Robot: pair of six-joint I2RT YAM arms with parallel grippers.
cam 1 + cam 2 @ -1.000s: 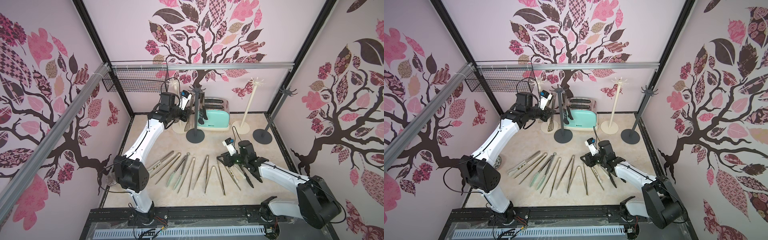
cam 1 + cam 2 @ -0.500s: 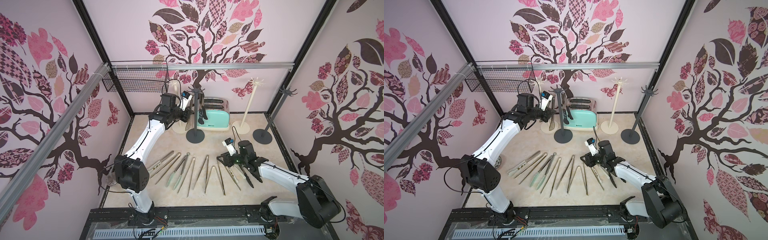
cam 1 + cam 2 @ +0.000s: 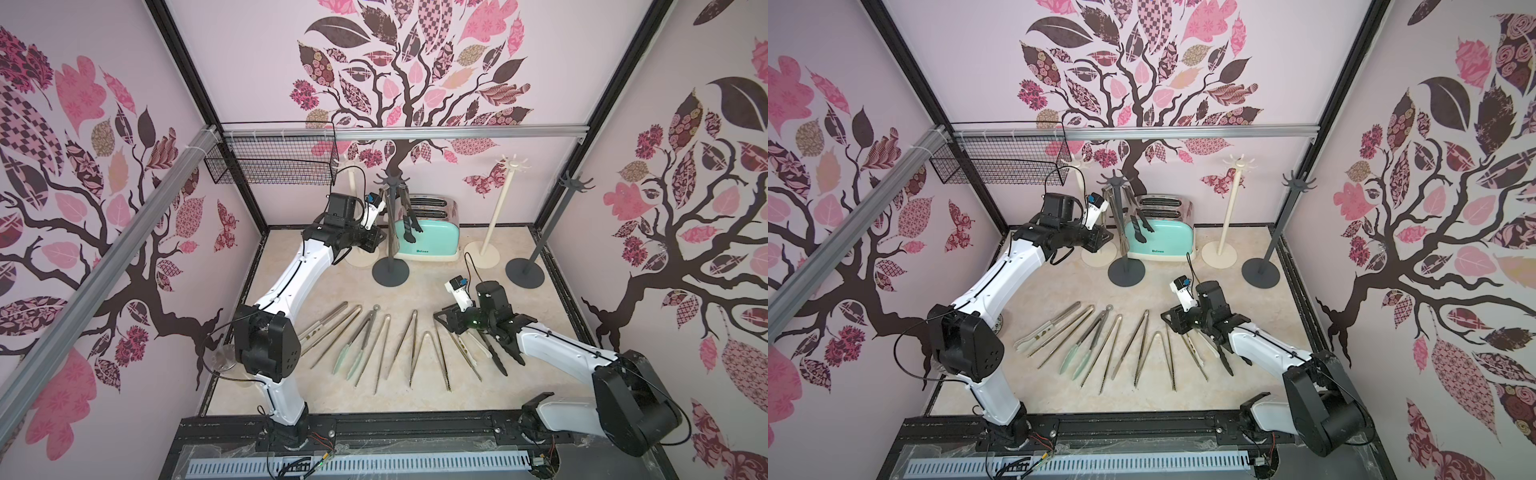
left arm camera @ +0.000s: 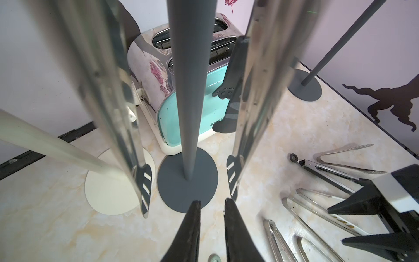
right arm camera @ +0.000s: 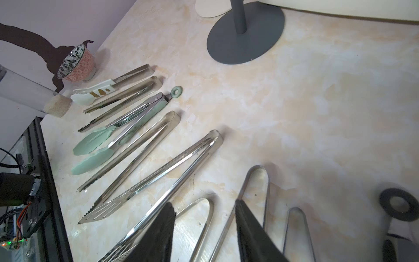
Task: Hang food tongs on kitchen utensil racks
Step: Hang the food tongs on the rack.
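Note:
A dark grey kitchen utensil rack stands mid-back. Bare steel food tongs hang from its crown, one arm on each side of the pole. Black-tipped tongs hang beside them. My left gripper is raised next to this rack, open, with nothing between its fingers. Several more tongs lie in a row on the table, one pair mint-tipped. My right gripper hovers open low over the row's right end, above the loop end of a steel pair.
A mint toaster stands behind the dark rack. A cream rack is at its left; another cream rack and a dark grey one are at the right. A wire basket hangs on the back wall. A small bowl sits by the left wall.
My left gripper's jaws have parted and no longer hold the steel tongs, which hang on the dark rack. The right arm has not moved.

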